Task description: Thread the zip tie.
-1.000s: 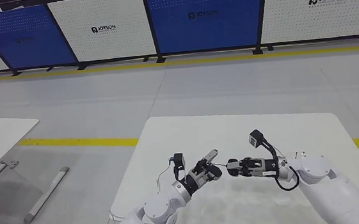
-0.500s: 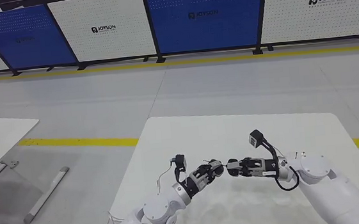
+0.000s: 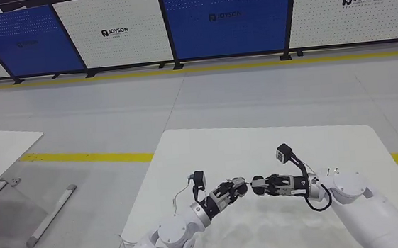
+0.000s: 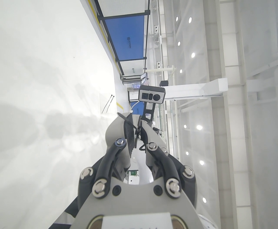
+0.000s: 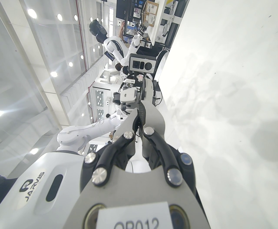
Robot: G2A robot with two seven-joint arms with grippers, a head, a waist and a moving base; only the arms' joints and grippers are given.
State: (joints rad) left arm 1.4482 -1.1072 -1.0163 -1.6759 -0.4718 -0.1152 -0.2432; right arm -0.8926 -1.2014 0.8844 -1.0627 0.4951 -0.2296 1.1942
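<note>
1. Top view shows the left arm [image 3: 183, 225] and the right arm [image 3: 343, 186] meeting tip to tip over the white worktop [image 3: 272, 142], between its middle and its near edge.
2. The left jaws and the right jaws point at each other and are just beside each other, almost touching.
3. The zip tie [image 4: 128, 123] is black and thin. It is up in the air between the two arms, not lying on the worktop.
4. In the left wrist view the left jaws are narrow and hold the zip tie. The strap lies slanted across the ridged black pad [image 4: 130, 136], and a short end sticks out past one finger.
5. In the right wrist view the right jaws are pressed together at the tips on a thin black piece, the same zip tie. How much of it is inside them I cannot tell.
6. Two spare zip ties [image 4: 108, 103] lie flat side by side on the worktop, near one of its edges and well apart from both jaws. Which edge it is I cannot tell.
7. The right arm's camera [image 4: 152, 97] stands just behind the right jaws, and the left arm's camera [image 5: 142, 65] stands just behind the left jaws.
</note>
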